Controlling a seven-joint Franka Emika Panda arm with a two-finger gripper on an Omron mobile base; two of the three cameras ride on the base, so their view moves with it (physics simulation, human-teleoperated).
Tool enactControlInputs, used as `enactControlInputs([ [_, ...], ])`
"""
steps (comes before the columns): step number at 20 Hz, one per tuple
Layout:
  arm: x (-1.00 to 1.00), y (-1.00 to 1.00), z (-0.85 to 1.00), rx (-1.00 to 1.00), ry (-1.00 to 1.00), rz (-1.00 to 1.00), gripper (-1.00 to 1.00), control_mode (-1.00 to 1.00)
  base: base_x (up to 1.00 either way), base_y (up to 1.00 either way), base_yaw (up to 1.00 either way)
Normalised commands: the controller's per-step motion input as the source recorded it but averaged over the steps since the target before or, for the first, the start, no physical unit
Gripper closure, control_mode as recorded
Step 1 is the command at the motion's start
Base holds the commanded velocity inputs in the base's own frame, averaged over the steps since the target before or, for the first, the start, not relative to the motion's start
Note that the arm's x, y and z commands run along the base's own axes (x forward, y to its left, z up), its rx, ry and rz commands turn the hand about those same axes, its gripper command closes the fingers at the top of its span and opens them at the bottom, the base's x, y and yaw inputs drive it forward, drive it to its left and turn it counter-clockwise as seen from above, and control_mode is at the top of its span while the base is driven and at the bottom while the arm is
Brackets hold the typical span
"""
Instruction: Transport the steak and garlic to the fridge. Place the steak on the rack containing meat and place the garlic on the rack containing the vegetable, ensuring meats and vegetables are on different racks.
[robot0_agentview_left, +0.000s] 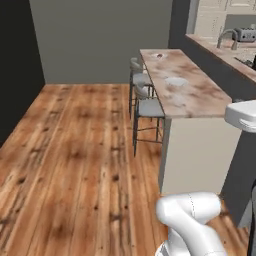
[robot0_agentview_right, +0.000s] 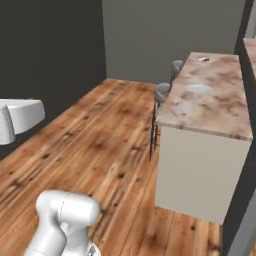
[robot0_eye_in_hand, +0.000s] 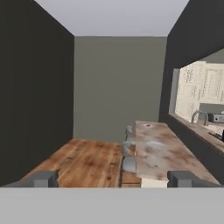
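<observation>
The steak (robot0_agentview_left: 159, 55), on its white plate (robot0_agentview_right: 202, 60) at the far end of the marble island counter (robot0_agentview_left: 195, 95), lies well ahead of your gripper (robot0_eye_in_hand: 113, 178), whose empty fingers stand wide apart.

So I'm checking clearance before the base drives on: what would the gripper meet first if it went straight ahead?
The gripper, jaws open, points down the room. The way looks free up to the grey far wall, though the island counter lies close on the right.
</observation>
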Motion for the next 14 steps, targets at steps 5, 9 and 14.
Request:
enactControlInputs([
  [5, 0.00, 0.00, 0.00, 0.00, 0.00, 0.00, -1.00, 1.00, 0.70, 1.00, -0.15],
  [9, 0.00, 0.00, 0.00, 0.00, 0.00, 0.00, -1.00, 1.00, 0.82, 1.00, -0.22],
  [14, 0.00, 0.00, 0.00, 0.00, 0.00, 0.00, -1.00, 1.00, 0.99, 1.00, -0.37],
])
